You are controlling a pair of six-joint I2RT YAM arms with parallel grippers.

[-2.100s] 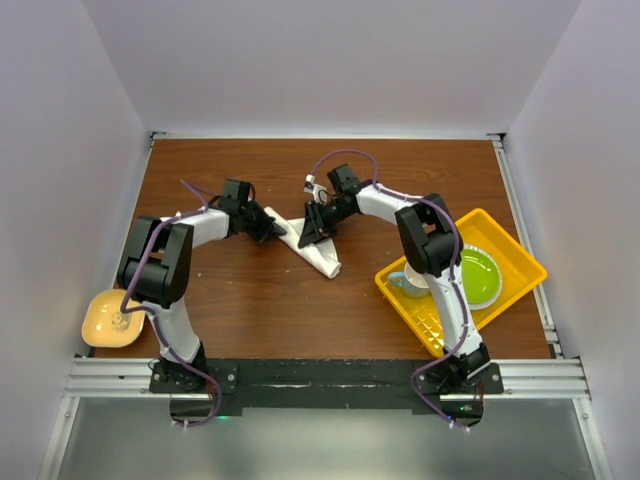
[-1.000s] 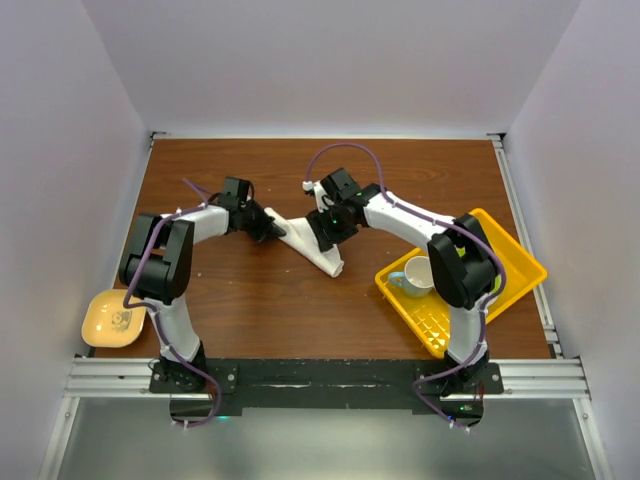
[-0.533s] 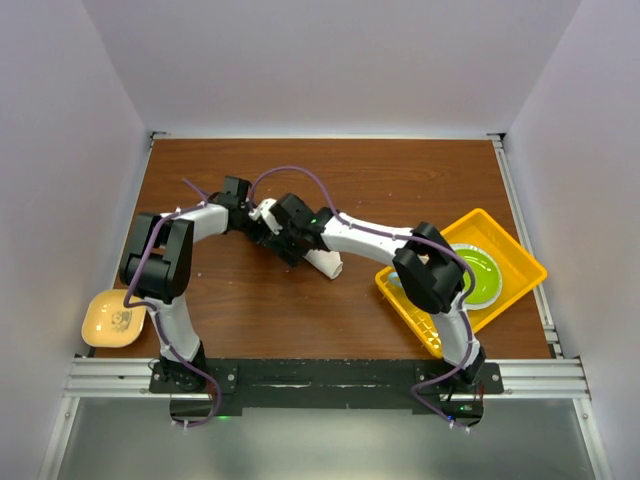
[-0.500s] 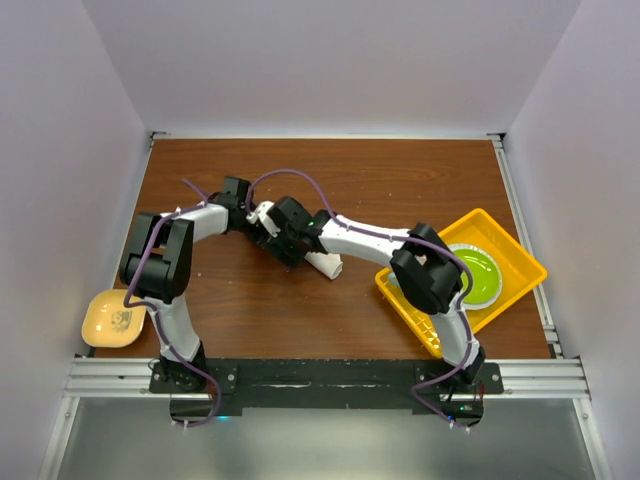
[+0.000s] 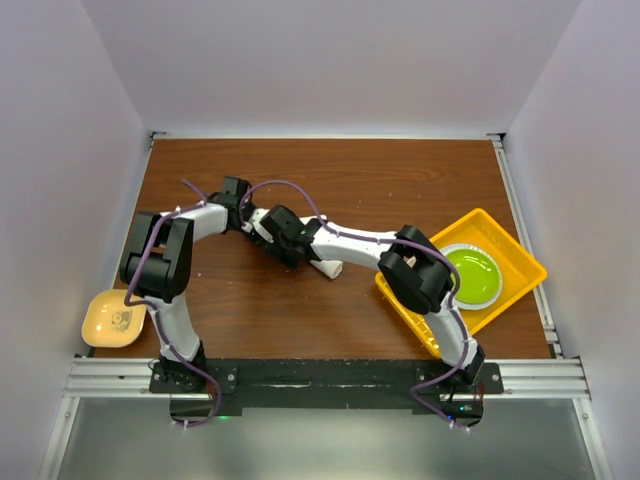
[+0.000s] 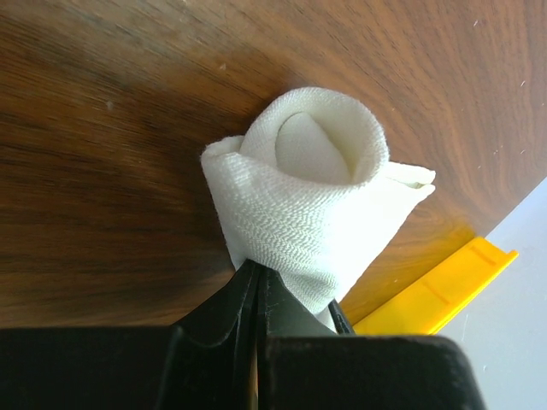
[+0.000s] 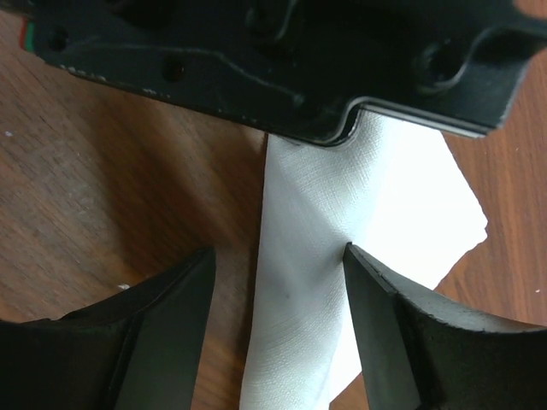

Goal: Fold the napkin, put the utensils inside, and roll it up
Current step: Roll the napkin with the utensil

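A cream bowl is seen at 8 o'clock of the table. The left gripper is clenched on the edge of the rolled napkin, which is laid on the wood near the table's centre. The right gripper is seen released at 4 o'clock of the left one, its fingers spread over the cloth. At 3 o'clock a yellow tray is set, with a green plate in it.
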